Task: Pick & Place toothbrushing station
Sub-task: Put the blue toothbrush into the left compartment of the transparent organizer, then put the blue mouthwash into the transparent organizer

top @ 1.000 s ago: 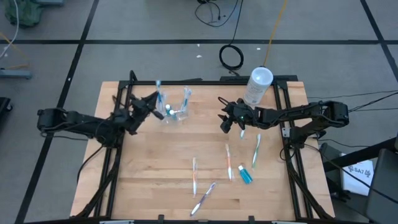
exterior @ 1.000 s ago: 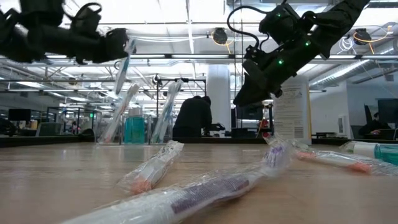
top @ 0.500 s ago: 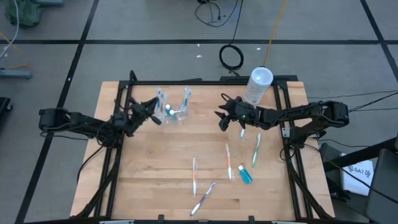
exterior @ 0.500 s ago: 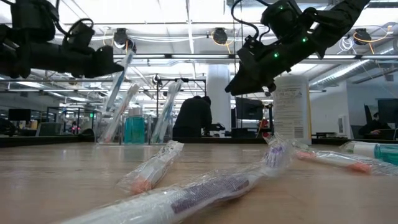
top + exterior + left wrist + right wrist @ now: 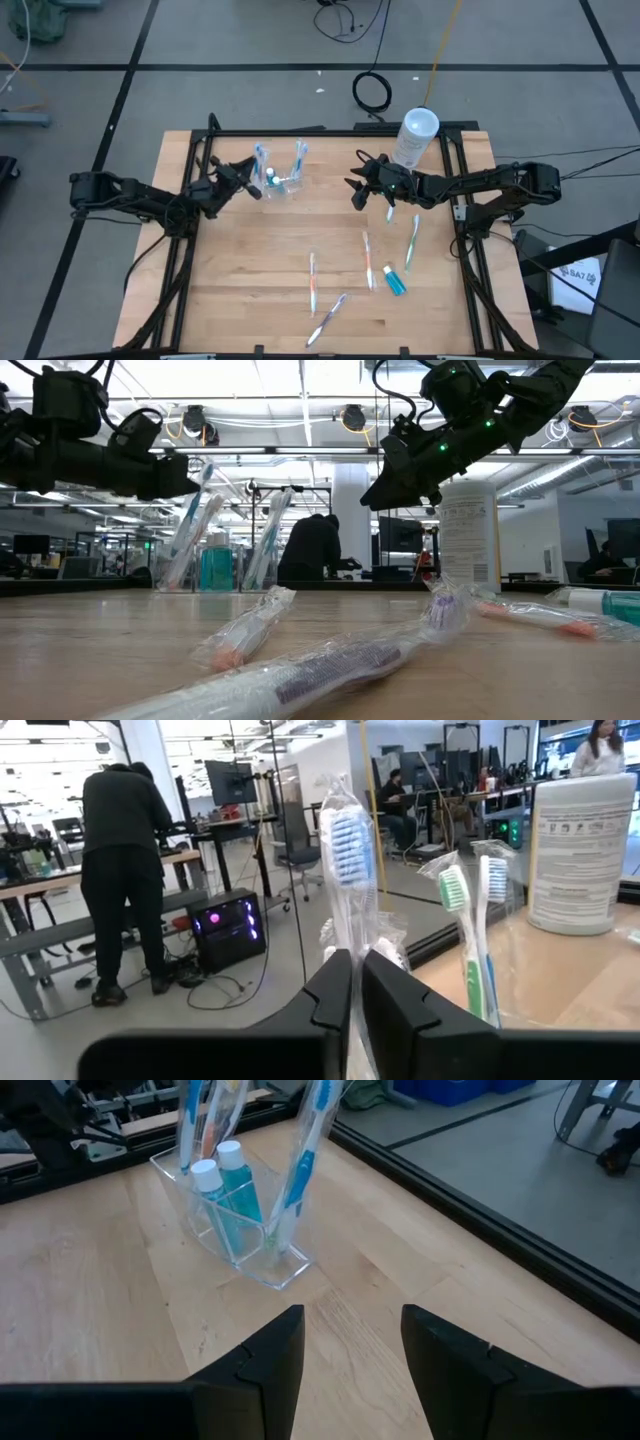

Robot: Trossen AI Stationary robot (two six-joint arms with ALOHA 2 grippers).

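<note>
Now the toothbrushing station (image 5: 281, 181), a clear holder with wrapped toothbrushes and small blue bottles inside, stands near the far edge of the tabletop (image 5: 250, 270). Just beside it, the left end effector (image 5: 243, 180) has its fingers almost together with a wrapped toothbrush (image 5: 347, 870) between them. Well apart, the right end effector (image 5: 357, 190) hangs open above the wood.

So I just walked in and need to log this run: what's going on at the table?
Both arms hover over the far half of the table. The left claw sits beside the clear toothbrushing station, its fingers nearly closed with a wrapped toothbrush showing between them. The right claw is open and empty, facing the station across bare wood. More wrapped toothbrushes and a teal tube lie nearer the front, and a white canister stands at the far right corner.
</note>
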